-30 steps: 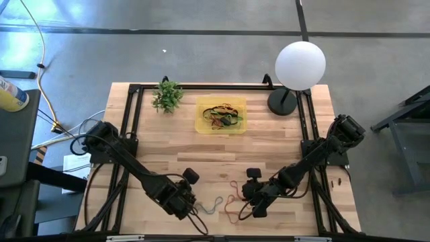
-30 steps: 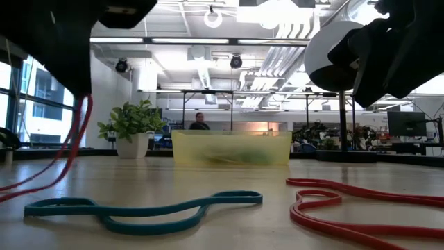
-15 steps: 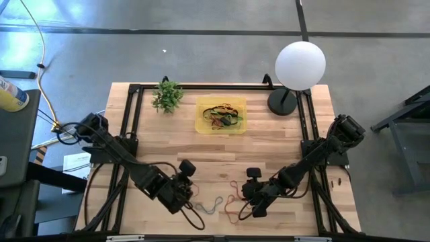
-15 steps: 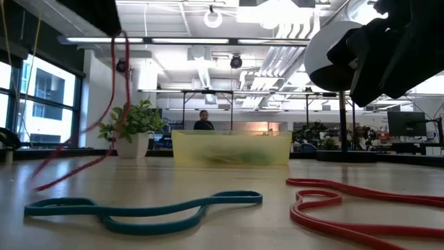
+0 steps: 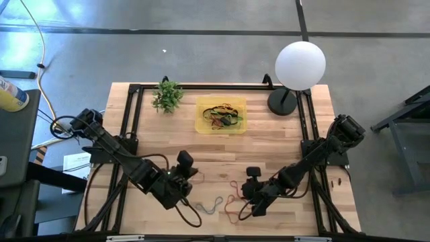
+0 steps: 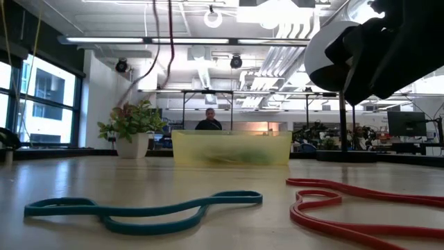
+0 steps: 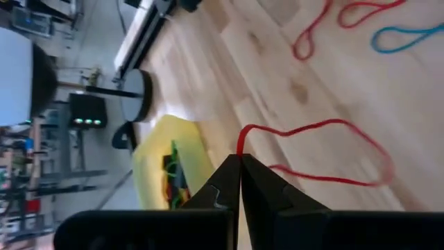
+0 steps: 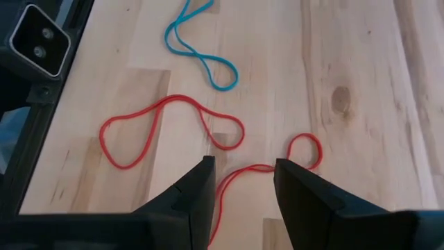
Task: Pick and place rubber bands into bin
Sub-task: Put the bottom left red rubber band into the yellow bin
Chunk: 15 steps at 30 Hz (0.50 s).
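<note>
- Left gripper [image 7: 239,167] pinched tight on one red rubber band [image 7: 326,149], the loop dangling clear above the wooden table [image 5: 154,141], toward its near left side
- Yellow bin [image 5: 220,115] sits by the far edge, mid-table, already holding a tangle of bands [image 5: 222,115]
- Carry high and stop over the bin's centre, so the floppy loop cannot snag the rim; release only once it hangs inside
- Right gripper [image 8: 241,182] waits low near the front edge, fingers apart and empty, straddling a red band [image 8: 229,187]
- Teal band [image 8: 200,48] and another red band [image 8: 166,128] lie flat nearby
</note>
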{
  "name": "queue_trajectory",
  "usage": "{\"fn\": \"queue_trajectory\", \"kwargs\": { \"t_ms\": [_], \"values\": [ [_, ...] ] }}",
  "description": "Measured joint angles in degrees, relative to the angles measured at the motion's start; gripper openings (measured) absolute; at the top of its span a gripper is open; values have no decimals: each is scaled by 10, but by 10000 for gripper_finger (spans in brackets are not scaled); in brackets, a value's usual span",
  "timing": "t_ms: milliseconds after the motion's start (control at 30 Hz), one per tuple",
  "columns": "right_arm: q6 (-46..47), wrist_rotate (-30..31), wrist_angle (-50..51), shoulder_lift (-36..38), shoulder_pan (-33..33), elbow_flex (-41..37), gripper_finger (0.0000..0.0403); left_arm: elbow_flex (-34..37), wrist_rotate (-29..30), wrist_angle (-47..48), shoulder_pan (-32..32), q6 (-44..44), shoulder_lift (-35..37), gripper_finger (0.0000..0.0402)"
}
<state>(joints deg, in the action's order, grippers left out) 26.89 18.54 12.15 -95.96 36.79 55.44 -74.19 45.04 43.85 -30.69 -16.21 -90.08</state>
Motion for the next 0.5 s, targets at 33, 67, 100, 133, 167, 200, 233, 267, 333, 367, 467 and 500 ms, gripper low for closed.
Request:
{"fn": "queue_trajectory", "kwargs": {
  "t_ms": [33, 67, 100, 133, 167, 200, 233, 267, 333, 367, 467, 500],
  "values": [
    [-2, 2, 0, 0, 0, 0, 138, 0, 4, -6, 4, -10, 0, 0],
    [-3, 3, 0, 0, -1, 0, 138, 0, 6, -12, 9, -20, 0, 0],
    [-4, 5, 0, 0, -1, 0, 138, 0, 6, -21, 17, -33, 0, 0],
    [-4, 7, 0, 0, -1, 0, 138, 0, 6, -30, 25, -46, 0, 0],
    [-7, 8, 0, 0, -2, 0, 138, 0, 6, -38, 35, -59, 0, 0],
    [-10, 11, 0, 0, -2, 0, 138, 0, 7, -47, 44, -72, 0, 0],
    [-14, 17, 0, 0, -1, 0, 138, 0, 7, -57, 55, -86, 0, 0],
    [-15, 23, 0, 0, -1, 0, 138, 0, 7, -68, 67, -101, 0, 0],
    [-15, 33, 0, 0, -1, 0, 138, 0, 10, -86, 90, -133, 0, 0],
    [-15, 36, 0, 0, -1, 0, 138, 0, 13, -95, 103, -151, 0, 0],
    [-24, 44, 0, 0, -1, 0, 138, 0, 19, -116, 146, -195, 0, 0],
    [-27, 50, 0, 0, -1, 0, 138, 0, 19, -125, 161, -209, 0, 0]
  ]
}}
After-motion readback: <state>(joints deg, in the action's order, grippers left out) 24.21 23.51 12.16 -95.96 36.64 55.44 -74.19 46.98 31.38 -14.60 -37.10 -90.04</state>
